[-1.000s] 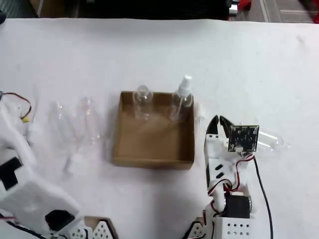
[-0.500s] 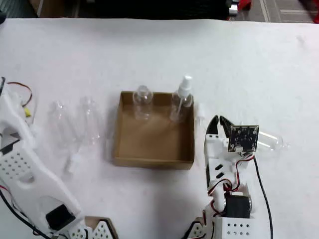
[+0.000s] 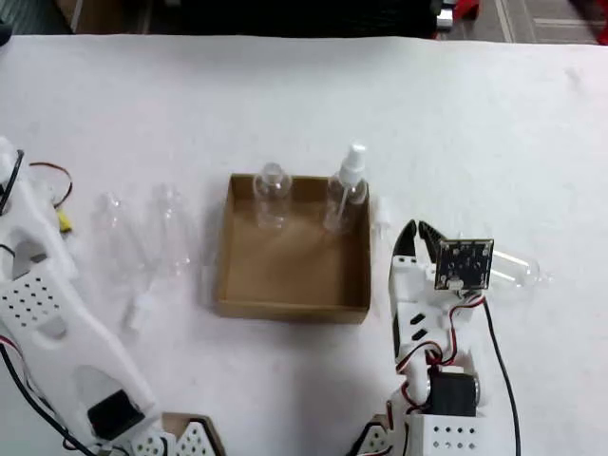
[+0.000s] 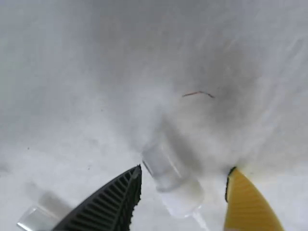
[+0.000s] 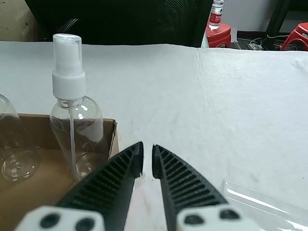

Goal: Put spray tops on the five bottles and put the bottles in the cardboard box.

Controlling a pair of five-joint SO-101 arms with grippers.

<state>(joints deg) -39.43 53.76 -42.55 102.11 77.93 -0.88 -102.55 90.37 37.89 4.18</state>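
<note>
The cardboard box [image 3: 293, 275] sits mid-table. Inside it, at the far side, stand a clear bottle with a white spray top [image 3: 347, 195] [image 5: 76, 130] and a topless bottle [image 3: 273, 195] [image 5: 14, 154]. Two clear bottles [image 3: 114, 233] [image 3: 169, 233] lie left of the box, with a loose spray top [image 3: 138, 309] in front of them. Another bottle [image 3: 513, 268] [image 5: 269, 207] lies to the right. My right gripper [image 3: 415, 233] [image 5: 147, 154] rests slightly open and empty beside the box's right wall. My left gripper [image 4: 184, 169] is open, straddling a spray top [image 4: 173, 180] on the table.
White cloth covers the table. The left arm's body [image 3: 47, 323] stretches along the left edge, close to the lying bottles. A red wire [image 3: 47, 180] loops by it. Another clear piece [image 4: 31, 219] lies beside the left gripper's black finger.
The left arm has swung toward the far side along the table's left edge. The right arm and all the bottles have stayed put.
</note>
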